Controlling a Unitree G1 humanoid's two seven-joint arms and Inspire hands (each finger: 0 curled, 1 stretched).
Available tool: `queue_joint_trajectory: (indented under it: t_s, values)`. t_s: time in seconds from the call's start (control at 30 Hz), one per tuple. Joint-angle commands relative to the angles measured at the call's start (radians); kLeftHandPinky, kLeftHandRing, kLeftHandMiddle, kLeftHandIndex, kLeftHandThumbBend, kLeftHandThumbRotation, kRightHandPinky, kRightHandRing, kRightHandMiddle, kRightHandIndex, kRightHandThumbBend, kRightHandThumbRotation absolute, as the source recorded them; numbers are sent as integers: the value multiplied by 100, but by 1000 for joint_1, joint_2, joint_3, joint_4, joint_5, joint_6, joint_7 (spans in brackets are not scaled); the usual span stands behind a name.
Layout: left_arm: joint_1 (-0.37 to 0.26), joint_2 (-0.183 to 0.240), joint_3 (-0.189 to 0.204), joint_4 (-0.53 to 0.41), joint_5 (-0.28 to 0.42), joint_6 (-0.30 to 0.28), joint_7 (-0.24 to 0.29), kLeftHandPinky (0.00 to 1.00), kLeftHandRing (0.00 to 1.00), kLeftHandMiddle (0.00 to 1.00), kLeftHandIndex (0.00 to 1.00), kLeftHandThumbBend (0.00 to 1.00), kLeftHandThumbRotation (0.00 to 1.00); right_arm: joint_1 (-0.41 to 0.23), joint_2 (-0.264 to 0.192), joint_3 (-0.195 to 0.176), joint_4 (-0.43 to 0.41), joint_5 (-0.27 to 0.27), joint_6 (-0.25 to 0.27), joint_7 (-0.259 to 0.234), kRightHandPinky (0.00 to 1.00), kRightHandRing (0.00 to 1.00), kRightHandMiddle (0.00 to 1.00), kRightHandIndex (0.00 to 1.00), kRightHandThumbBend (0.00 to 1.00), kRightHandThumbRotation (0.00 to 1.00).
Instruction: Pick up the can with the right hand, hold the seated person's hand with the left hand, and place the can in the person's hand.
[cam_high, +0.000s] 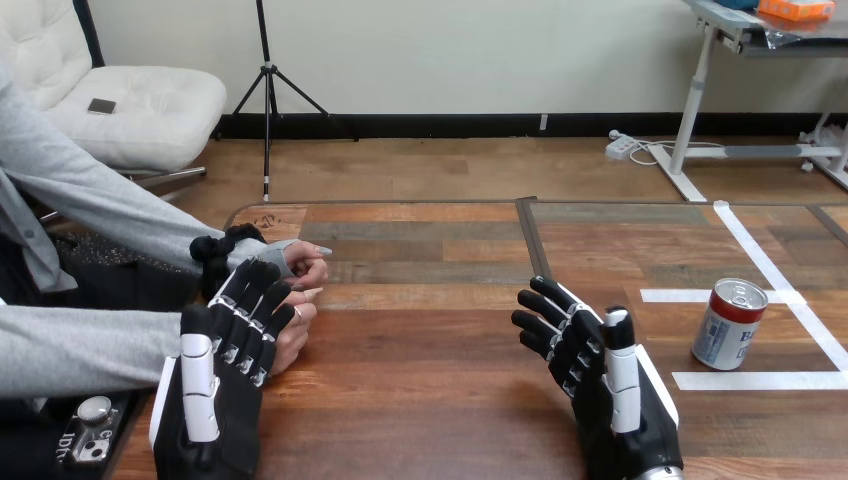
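Wooden desk (430, 400) of brown planks across the lower view, with a dark strip (531, 240) running front to back just past the middle. At the far left, two grey-sleeved arms reaching in from the side. Person's farther hand (306, 262) resting on the desk near its left edge, fingers loosely folded. Person's nearer hand (294, 335) just in front of it, partly hidden behind machine fingers. Low in the left corner, a small black box (88, 432) with a round silver knob.

Left robot hand (228, 400) risen from the bottom edge, thumb side toward the camera, fingers (248, 300) nearly straight and close together, at the person's nearer hand. Touching it or just over it, cannot tell which; not seen wrapped round it.

Bare wood through the middle.

Right of centre, right robot hand (600, 395) above the desk, fingers (545, 320) loosely bent and a little spread, thumb pointing up, holding nothing.

Further right, can (730, 323) upright on the desk: silver top, white side with red and blue print. Standing inside a square marked in white tape (760, 380). Near the right robot hand yet apart from it, a stretch of bare wood between the two.
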Motion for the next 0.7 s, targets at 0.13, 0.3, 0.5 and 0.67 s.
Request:
queue_joint_trajectory:
  t_s: [0.13,0.3,0.5,0.67]
  values:
    - [-69,4,-23,-11,10,-3,22,90,90,88,85,69,93,-90,-20,3,-31,-12,8,-22,90,86,87,87,87,100]
    - [-66,10,-32,-27,17,20,37,93,91,89,85,68,94,-89,-18,4,-38,-5,10,-19,89,86,87,87,87,100]
    - [-66,21,-41,-38,23,39,41,93,92,90,86,68,95,-92,-19,3,-39,12,14,1,88,86,87,87,86,100]
    - [-61,24,-46,-55,25,59,54,94,92,90,87,67,96,-90,-21,5,-44,15,22,3,88,85,87,87,86,100]
